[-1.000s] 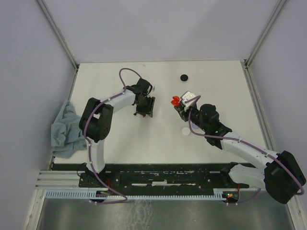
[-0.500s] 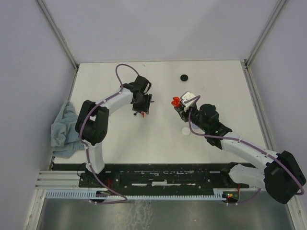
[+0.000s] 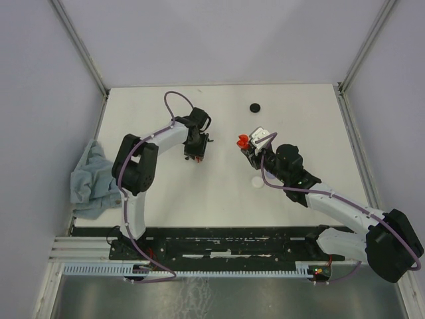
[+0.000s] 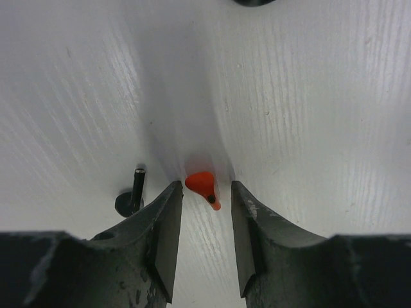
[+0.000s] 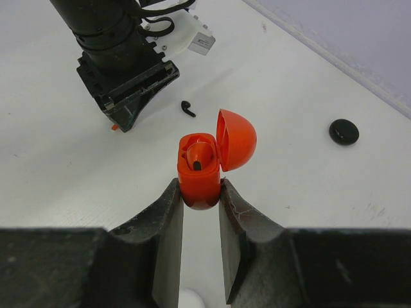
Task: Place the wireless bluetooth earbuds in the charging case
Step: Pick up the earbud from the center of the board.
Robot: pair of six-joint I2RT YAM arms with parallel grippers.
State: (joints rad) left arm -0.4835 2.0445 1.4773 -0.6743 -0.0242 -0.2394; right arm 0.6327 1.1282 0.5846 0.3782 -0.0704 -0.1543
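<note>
Top: R jaws hold red case (image 3: 243, 140) near centre of table (image 3: 319, 119), nearer far edge. L wrist: L jaws narrow, not touching, astride red earbud (image 4: 202, 188) lying on table; black earbud (image 4: 131, 196) close by. R wrist: case open, second red earbud (image 5: 196, 156) seated inside.

Loose red earbud (image 4: 203, 187) lying flat — open red case (image 5: 199, 176) upright, second bud (image 5: 196, 156) seated inside

Robot lab cell, white table (image 3: 219, 199), plain walls (image 3: 219, 40)
</note>
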